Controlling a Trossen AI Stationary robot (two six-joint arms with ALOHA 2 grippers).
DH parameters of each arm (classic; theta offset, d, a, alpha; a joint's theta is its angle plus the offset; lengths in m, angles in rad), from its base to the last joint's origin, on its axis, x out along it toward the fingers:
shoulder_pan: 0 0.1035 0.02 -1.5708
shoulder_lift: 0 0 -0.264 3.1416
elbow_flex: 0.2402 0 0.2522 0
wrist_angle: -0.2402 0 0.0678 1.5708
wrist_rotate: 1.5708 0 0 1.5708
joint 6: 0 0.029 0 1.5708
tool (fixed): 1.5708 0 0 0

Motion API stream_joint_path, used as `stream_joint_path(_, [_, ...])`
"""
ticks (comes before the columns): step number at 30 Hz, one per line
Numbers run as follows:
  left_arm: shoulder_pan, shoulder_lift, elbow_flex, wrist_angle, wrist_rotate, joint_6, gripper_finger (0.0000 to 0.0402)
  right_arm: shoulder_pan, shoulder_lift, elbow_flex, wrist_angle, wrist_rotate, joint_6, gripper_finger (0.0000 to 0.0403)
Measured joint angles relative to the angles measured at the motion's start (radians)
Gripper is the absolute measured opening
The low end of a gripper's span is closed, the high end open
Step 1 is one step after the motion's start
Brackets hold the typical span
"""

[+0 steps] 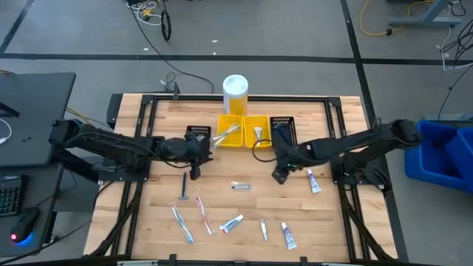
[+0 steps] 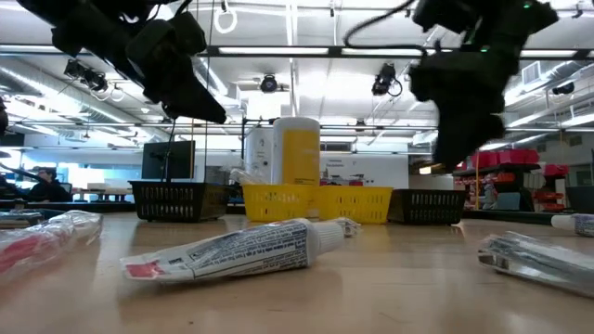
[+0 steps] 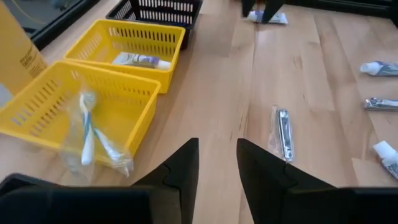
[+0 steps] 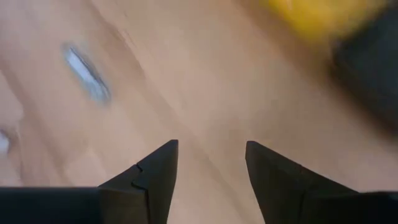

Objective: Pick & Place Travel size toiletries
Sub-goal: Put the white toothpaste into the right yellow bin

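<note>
Currently both grippers hang released and empty. Left gripper [image 1: 194, 168] sits at 9 o'clock of the yellow bins [image 1: 230, 138], where a bagged toothbrush [image 3: 87, 130] already lies. Right gripper [image 1: 279, 176] hovers beside a toothpaste tube [image 1: 314, 181]; other toiletries wait toward 6 o'clock, presumably for sorting

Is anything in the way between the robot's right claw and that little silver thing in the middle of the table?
Nothing visible is. The right gripper hangs open above bare wood, and the small silvery piece lies on the table beside it, toward the left arm, with only empty tabletop between them.
</note>
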Motion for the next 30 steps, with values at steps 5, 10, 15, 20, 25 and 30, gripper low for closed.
stream_joint_path(5, [0.000,0.000,-0.003,0.010,-0.003,-0.005,0.0116,0.047,-0.020,0.000,-0.307,-0.034,0.188,0.0204])
stream_joint_path(10, [0.000,0.000,-0.003,0.019,-0.003,0.006,0.0116,0.076,-0.008,-0.015,-0.460,-0.077,0.301,0.0233])
stream_joint_path(15, [0.000,0.000,-0.003,0.020,-0.003,0.007,0.0116,0.085,-0.007,-0.082,-0.444,-0.129,0.342,0.0264])
stream_joint_path(20, [0.000,0.000,-0.003,0.020,-0.003,0.007,0.0117,0.085,-0.006,-0.168,-0.386,-0.150,0.397,0.0279])
stream_joint_path(25, [0.000,0.000,-0.003,0.027,-0.003,0.016,0.0117,0.085,-0.006,-0.220,-0.249,-0.145,0.395,0.0270])
stream_joint_path(30, [0.000,0.000,-0.003,0.035,-0.003,0.019,0.0117,0.085,-0.009,-0.255,-0.206,-0.115,0.406,0.0235])
